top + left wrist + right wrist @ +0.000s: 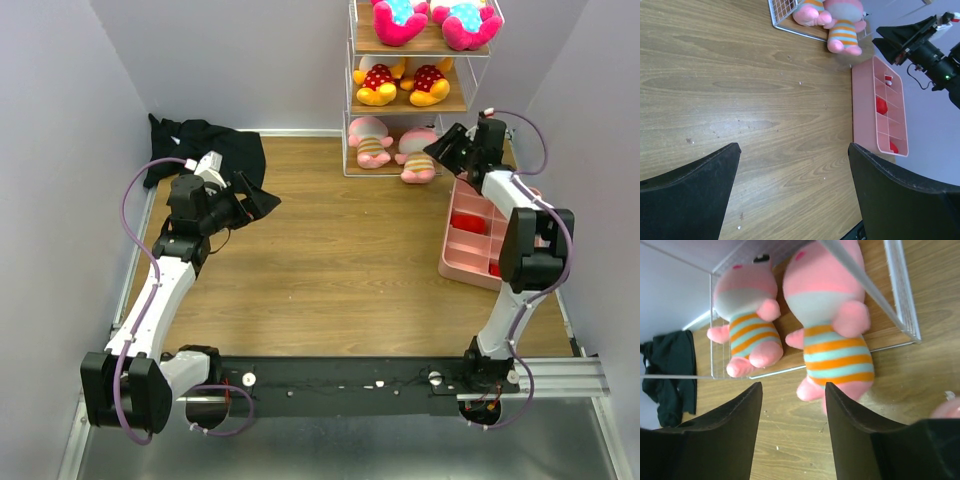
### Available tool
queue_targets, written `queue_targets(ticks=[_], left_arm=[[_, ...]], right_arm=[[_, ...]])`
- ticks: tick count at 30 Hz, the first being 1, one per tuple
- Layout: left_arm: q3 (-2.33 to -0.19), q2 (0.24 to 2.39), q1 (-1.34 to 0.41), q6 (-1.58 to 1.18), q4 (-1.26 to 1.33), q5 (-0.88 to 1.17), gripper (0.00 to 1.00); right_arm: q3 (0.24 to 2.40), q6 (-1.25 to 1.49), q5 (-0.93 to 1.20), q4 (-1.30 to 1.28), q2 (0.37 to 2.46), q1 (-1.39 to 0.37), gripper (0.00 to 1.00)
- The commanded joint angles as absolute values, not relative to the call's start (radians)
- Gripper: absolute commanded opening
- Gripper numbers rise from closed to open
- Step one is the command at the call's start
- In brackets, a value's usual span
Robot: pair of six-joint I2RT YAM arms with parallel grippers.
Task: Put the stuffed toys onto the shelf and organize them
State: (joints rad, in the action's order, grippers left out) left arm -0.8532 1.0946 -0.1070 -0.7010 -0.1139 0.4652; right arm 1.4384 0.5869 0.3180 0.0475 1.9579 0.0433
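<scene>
Pale-pink striped toy on the bottom board of the shelf beside its twin, feet poking past the front wire. Right gripper spread, pinching nothing, just before it; left gripper spread, well apart. Risks tumbling out if clipped by a finger.

Stuffed toys sit on the shelf, tray beside.

My claw gapes wide over the tabletop; striped toys at one o'clock, pink tray at three.
</scene>
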Motion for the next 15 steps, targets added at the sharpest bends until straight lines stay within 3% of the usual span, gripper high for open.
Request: queue_targets(ticks=[1, 5, 6, 9, 12, 15], left_arm=[[-0.864, 1.069, -0.109, -0.699, -0.097, 0.479, 0.99], [-0.862, 1.069, -0.109, -0.703, -0.094, 0.482, 0.99], [-0.862, 1.069, -0.109, -0.703, -0.094, 0.482, 0.99], [-0.862, 1.068, -0.109, -0.700, -0.095, 0.479, 0.99], [-0.864, 1.068, -0.109, -0.698, -0.098, 0.476, 0.99], [-0.865, 1.065, -0.109, -0.698, -0.101, 0.474, 0.99]], right_arm=[[1.390, 0.618, 0.196, -0.052, 1.882, 0.048, 0.63], [1.284, 0.684, 0.198, 0.023, 1.827, 0.038, 0.47], [1.261, 0.693, 0.184, 0.040, 1.815, 0.032, 0.33], [1.224, 0.695, 0.129, 0.075, 1.807, 0.009, 0.11], [1.246, 0.667, 0.104, 0.034, 1.847, 0.002, 0.01], [1.217, 0.667, 0.077, 0.055, 1.873, -0.029, 0.01]])
